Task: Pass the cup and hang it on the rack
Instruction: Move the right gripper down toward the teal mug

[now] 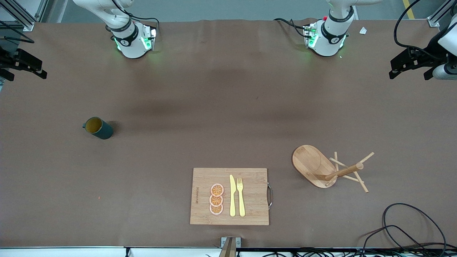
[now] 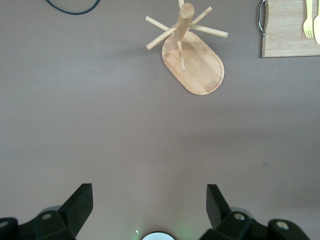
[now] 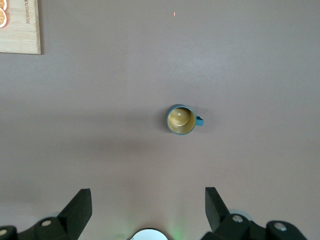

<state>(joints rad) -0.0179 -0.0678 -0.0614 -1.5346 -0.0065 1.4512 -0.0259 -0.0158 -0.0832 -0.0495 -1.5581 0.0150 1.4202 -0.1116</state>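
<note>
Currently both arms wait, raised high at the edges of the tabletop [image 1: 228, 89]. My left claw [image 1: 410, 67] hangs over the left arm's end, fingers [image 2: 80, 205] spread wide, gripping nothing. My right claw [image 1: 26, 66] hangs over the right arm's end, fingers [image 3: 80, 207] also spread wide, nothing between them.

Cup [image 1: 98, 127] stands upright on the tabletop toward the right arm's end, mouth up, yellow inside showing, handle pointing toward that same end. Right wrist view looks straight down on it, well apart from my fingers.

Rack [image 1: 321, 166] stands on its oval base toward the left arm's end, nearer the front camera than the cup, post upright, pegs angling out, none holding anything. Left wrist view shows it well clear of my left claw.

Board [image 1: 250, 196] lies flat near the front edge, between cup and rack along the table's length. On it: three orange slices [image 1: 216, 199] in a row, a yellow knife [image 1: 232, 195] and fork [image 1: 241, 196] side by side. Metal handle on the board's edge faces the rack.

Black cable [image 1: 410, 225] loops on the tabletop at the corner nearest the front camera, left arm's end.
</note>
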